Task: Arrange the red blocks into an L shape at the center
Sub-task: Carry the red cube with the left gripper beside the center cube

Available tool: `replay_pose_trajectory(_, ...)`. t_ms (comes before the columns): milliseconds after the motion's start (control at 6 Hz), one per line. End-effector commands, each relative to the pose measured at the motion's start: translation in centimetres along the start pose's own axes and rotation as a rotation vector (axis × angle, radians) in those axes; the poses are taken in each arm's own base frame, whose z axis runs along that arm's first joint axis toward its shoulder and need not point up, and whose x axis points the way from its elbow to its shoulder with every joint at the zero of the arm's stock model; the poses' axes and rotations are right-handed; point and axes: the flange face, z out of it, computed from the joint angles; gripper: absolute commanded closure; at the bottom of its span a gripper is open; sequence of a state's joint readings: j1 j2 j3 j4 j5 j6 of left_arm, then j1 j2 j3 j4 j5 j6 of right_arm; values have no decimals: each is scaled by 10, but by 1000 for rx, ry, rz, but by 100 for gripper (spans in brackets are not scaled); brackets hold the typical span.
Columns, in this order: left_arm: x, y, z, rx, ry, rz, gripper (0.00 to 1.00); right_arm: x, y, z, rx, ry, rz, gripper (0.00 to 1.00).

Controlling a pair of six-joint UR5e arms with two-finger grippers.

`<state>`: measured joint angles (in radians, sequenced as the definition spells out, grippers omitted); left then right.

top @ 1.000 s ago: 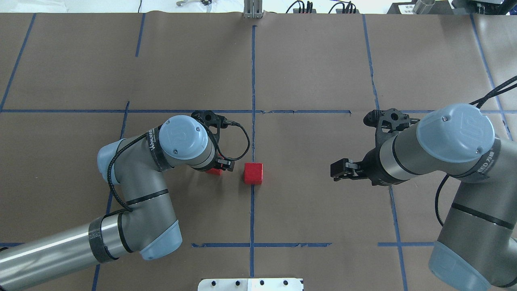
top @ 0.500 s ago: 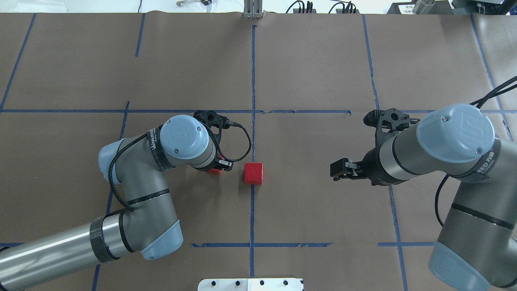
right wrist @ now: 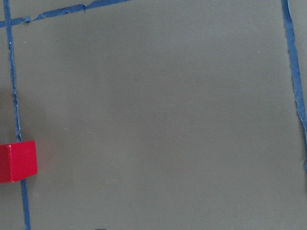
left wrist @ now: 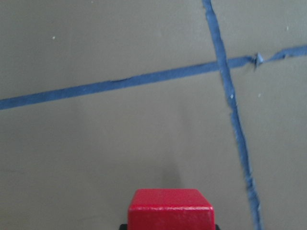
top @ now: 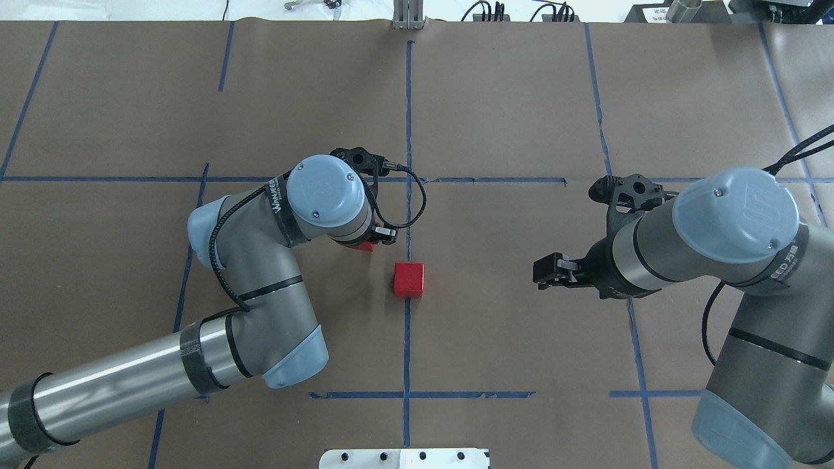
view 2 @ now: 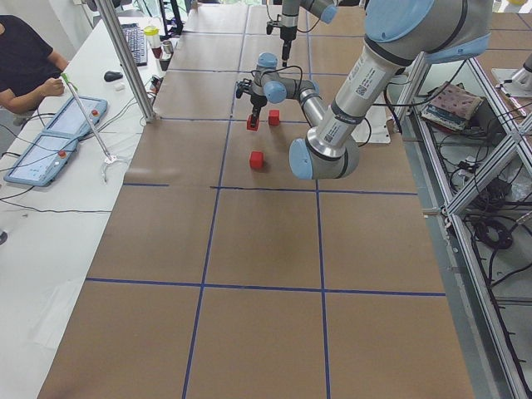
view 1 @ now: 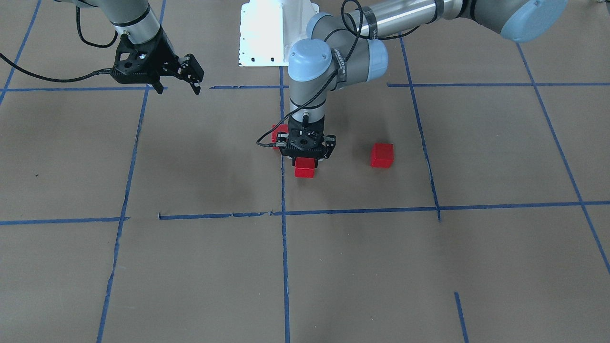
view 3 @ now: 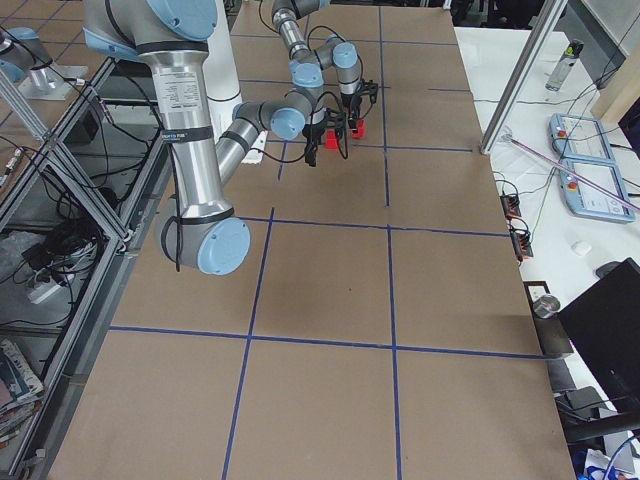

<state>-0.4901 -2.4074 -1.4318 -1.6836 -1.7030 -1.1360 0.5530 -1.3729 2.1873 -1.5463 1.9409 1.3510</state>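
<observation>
Red blocks, three small cubes, are gathered near the center of the brown paper. In the front-facing view, slightly above mid-frame, my left gripper is closed on the first block, just right of the vertical blue tape line; I cannot tell whether this cube touches the paper. The second block peeks out just behind that gripper, on the line. The third block stands alone further right, well apart from the other two. From overhead, the second block sits on the line at mid-frame, and the first block shows only as a red sliver up and to its left, under the arm's wrist. The left wrist camera shows the first block at the bottom edge. My right gripper hangs at the upper left of the front-facing view, far from every cube, jaws apparently parted with nothing between them; its wrist camera catches the second block at the left edge.
</observation>
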Motion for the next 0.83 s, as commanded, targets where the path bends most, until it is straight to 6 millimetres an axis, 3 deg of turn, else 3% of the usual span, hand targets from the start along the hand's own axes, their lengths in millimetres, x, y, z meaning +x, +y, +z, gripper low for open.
replay_pose_trajectory(0,24,7,-1,-12,11,-51,100,16,1,-6,2,11,10,0)
replay_pose_trajectory(167,33,20,0,-29,17,-73,100,18,-2,-7,6,13,16,0)
replay_pose_trajectory(667,40,30,0,-39,24,-65,100,26,-7,-10,8,19,28,0)
